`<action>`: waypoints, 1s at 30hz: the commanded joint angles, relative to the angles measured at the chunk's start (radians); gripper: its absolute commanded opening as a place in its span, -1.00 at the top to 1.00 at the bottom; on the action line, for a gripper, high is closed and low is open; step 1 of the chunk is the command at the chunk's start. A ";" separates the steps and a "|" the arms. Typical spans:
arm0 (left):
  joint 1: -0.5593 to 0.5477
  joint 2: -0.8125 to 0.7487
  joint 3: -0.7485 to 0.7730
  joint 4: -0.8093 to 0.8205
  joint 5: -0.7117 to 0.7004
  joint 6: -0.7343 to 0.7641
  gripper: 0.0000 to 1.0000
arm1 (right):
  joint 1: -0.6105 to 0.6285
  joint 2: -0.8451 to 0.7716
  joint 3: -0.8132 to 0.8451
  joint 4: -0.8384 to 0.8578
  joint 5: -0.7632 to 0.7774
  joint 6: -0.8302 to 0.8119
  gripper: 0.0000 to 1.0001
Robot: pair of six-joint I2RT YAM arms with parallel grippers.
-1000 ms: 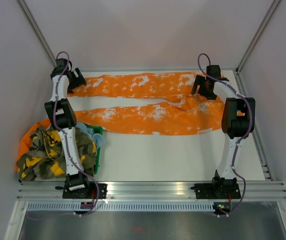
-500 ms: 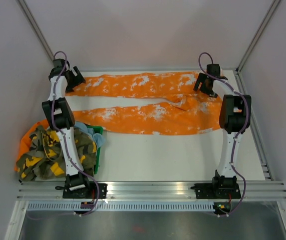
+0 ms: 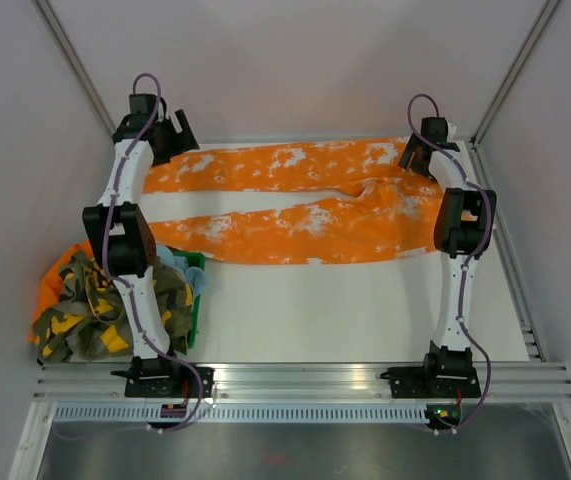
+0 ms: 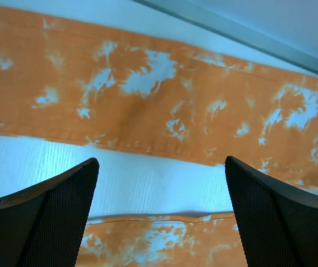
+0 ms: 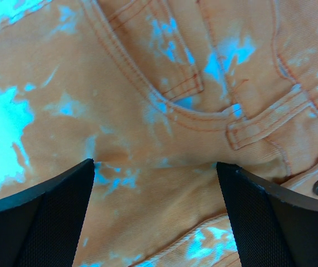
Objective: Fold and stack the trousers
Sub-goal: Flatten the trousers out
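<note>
Orange trousers (image 3: 385, 215) spread flat, left jaws wide apart above the legs, right jaws wide apart above the waistband

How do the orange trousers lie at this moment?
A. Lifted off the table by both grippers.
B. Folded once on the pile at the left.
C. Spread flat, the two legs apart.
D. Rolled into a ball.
C: the trousers lie spread flat across the table, with a strip of bare table between the two legs, and the left gripper and the right gripper are open, holding nothing.
</note>
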 commanded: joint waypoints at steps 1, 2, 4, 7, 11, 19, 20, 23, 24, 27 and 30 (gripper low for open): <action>-0.010 -0.064 -0.172 -0.044 -0.036 0.002 -0.98 | -0.080 0.086 -0.002 -0.024 0.021 0.011 -0.96; -0.024 -0.096 -0.218 -0.025 -0.042 -0.003 -0.99 | -0.080 0.087 0.007 -0.027 0.024 0.009 -0.96; -0.030 -0.168 -0.361 0.033 -0.064 -0.038 -0.99 | -0.080 0.078 0.022 -0.023 0.015 0.009 -0.96; -0.030 -0.320 -0.530 0.088 -0.068 -0.119 -0.99 | -0.080 0.029 0.015 0.001 -0.091 0.021 -0.96; -0.030 -0.489 -0.673 0.144 -0.116 -0.223 -0.93 | -0.045 -0.144 -0.155 0.130 -0.252 0.011 -0.96; -0.030 -0.618 -0.779 0.032 -0.272 -0.484 -0.79 | 0.007 -0.514 -0.439 0.311 -0.364 0.056 -0.96; -0.033 -0.619 -0.788 0.009 -0.297 -0.503 -0.78 | 0.006 -0.561 -0.496 0.313 -0.367 0.058 -0.96; -0.040 -0.635 -0.839 -0.039 -0.361 -0.584 -0.61 | 0.007 -0.656 -0.647 0.321 -0.347 0.064 -0.96; -0.040 -0.644 -0.877 -0.042 -0.373 -0.610 -0.60 | 0.006 -0.681 -0.689 0.327 -0.343 0.064 -0.96; -0.047 -0.684 -0.956 -0.018 -0.383 -0.722 -0.55 | 0.001 -0.773 -0.856 0.383 -0.332 0.076 -0.96; -0.056 -0.702 -1.010 -0.008 -0.421 -0.771 -0.54 | -0.012 -0.806 -0.939 0.382 -0.357 0.084 -0.96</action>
